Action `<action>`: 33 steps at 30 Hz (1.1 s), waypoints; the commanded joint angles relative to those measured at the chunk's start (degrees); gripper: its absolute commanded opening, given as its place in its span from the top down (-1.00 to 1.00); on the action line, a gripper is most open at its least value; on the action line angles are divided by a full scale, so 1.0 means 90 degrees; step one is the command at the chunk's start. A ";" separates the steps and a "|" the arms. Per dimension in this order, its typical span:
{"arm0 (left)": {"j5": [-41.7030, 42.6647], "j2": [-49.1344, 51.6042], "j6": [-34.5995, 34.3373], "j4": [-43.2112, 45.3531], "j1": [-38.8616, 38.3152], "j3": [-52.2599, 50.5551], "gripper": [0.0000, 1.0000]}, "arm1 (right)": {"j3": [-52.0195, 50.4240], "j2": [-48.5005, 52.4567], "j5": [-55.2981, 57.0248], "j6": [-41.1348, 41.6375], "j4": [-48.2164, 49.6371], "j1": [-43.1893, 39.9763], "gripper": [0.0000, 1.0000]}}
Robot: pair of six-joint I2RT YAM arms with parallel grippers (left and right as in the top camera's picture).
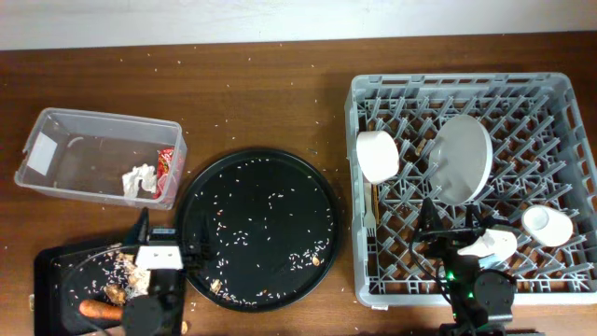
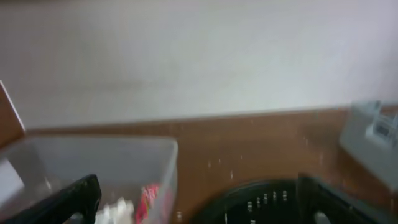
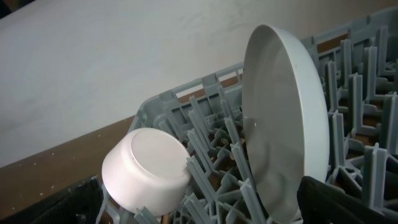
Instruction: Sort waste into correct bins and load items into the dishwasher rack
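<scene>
The grey dishwasher rack (image 1: pixel 560 93) holds an upright pale plate (image 1: pixel 462 159), a white bowl on its side (image 1: pixel 378 154), a white fork (image 1: pixel 369 220) and a white cup (image 1: pixel 548 224). My right gripper (image 1: pixel 450 217) is open and empty over the rack's front; plate (image 3: pixel 280 118) and bowl (image 3: pixel 146 171) lie ahead of its jaws (image 3: pixel 208 208). The clear tub (image 1: pixel 84 140) holds the tissue (image 1: pixel 140 179) and red wrapper (image 1: pixel 166 163). The flat black tray (image 1: pixel 61 266) holds scraps (image 1: pixel 121 271) and the carrot (image 1: pixel 100 309). My left gripper (image 1: pixel 168 233) is open and empty (image 2: pixel 199 208).
The large round black tray (image 1: pixel 256 229) lies between the tub and the rack, strewn with rice grains. Loose grains dot the wooden table. The left wrist view shows the tub (image 2: pixel 124 162) and the round tray's rim (image 2: pixel 261 193), blurred.
</scene>
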 commanded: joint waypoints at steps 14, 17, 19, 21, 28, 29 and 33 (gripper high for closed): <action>0.0097 -0.0068 0.0078 0.0002 0.0010 -0.0670 -0.98 | -0.0046 -0.0056 -0.0012 0.0041 -0.0029 -0.0034 -0.97; 0.0097 -0.0068 0.0078 0.0002 0.0010 -0.0670 -0.99 | -0.0046 -0.0056 -0.0012 0.0041 -0.0032 -0.0034 -0.98; 0.0097 -0.0068 0.0078 0.0005 0.0010 -0.0670 -0.98 | -0.0046 -0.0056 -0.0012 0.0041 -0.0029 -0.0034 -0.97; 0.0097 -0.0068 0.0080 0.0005 0.0010 -0.0670 -0.98 | -0.0046 -0.0056 -0.0012 0.0041 -0.0029 -0.0034 -0.97; 0.0097 -0.0068 0.0078 0.0005 0.0010 -0.0670 -0.99 | -0.0046 -0.0056 -0.0012 0.0041 -0.0032 -0.0034 -0.97; 0.0097 -0.0068 0.0078 0.0005 0.0010 -0.0670 -0.99 | -0.0046 -0.0056 -0.0012 0.0041 -0.0032 -0.0034 -0.97; 0.0097 -0.0068 0.0078 0.0005 0.0010 -0.0670 -0.99 | -0.0046 -0.0056 -0.0012 0.0041 -0.0029 -0.0034 -0.97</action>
